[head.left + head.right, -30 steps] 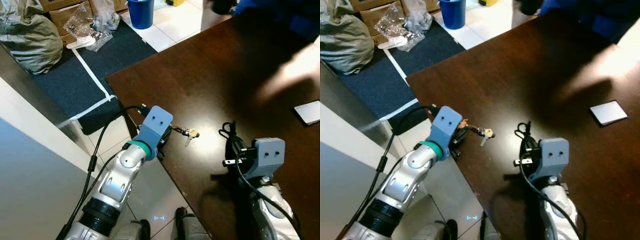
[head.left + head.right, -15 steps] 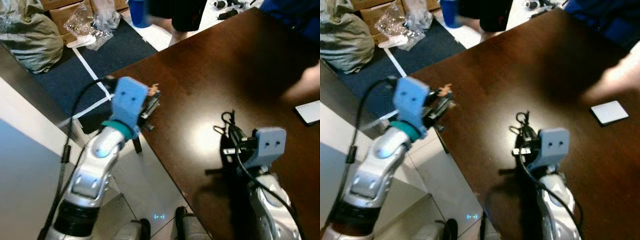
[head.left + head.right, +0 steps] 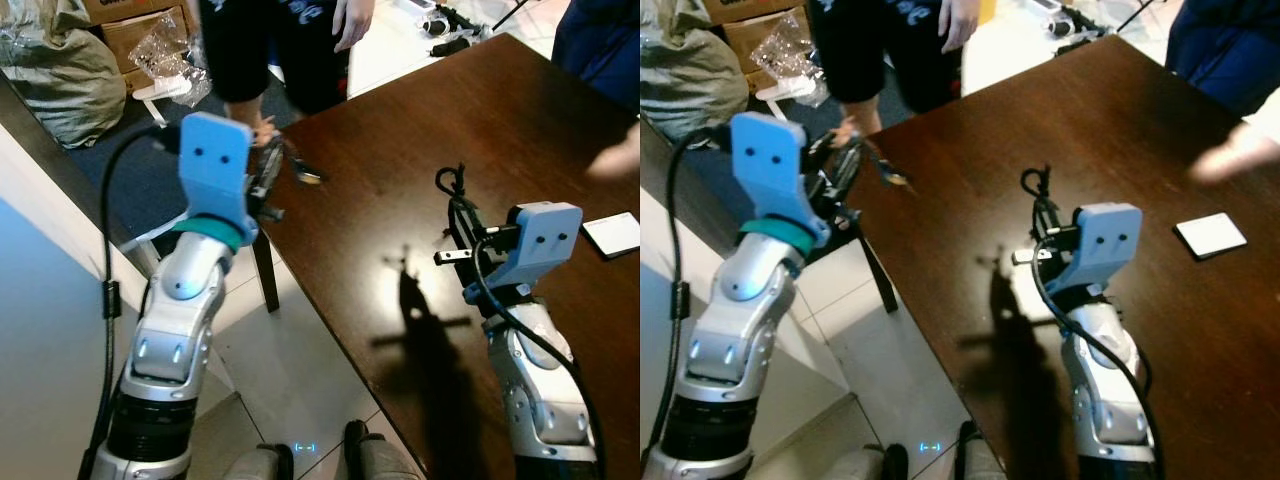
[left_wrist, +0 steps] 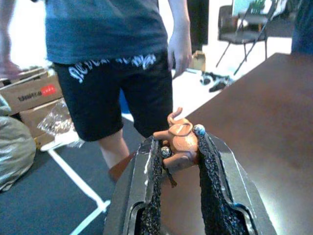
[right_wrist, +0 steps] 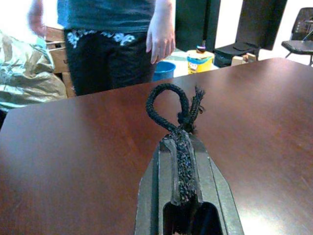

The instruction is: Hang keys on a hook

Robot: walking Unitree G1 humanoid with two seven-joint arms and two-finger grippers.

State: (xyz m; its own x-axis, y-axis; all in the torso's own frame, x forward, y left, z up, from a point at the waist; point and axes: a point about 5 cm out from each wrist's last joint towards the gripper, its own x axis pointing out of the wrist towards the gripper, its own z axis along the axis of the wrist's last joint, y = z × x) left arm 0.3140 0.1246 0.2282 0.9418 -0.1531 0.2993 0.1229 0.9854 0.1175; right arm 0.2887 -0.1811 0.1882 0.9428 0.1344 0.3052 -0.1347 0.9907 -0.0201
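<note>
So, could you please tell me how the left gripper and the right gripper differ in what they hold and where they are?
The left gripper clamps an orange elephant-shaped keychain, with keys dangling; the right gripper pinches a black cord loop.
The left gripper sits at the corner of the dark wooden table, near a standing person; the right gripper is over the tabletop.
Both have their fingers closed on something.

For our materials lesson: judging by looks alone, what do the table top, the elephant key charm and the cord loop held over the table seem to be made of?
Table top: dark brown wood or veneer, glossy; it mirrors light and shadows.
Elephant key charm, pinched in the left end effector: orange-brown, smooth, perhaps leather or rubber; cannot tell which.
Cord loop, in the right end effector: black braided fibre, frayed at its end.
</note>
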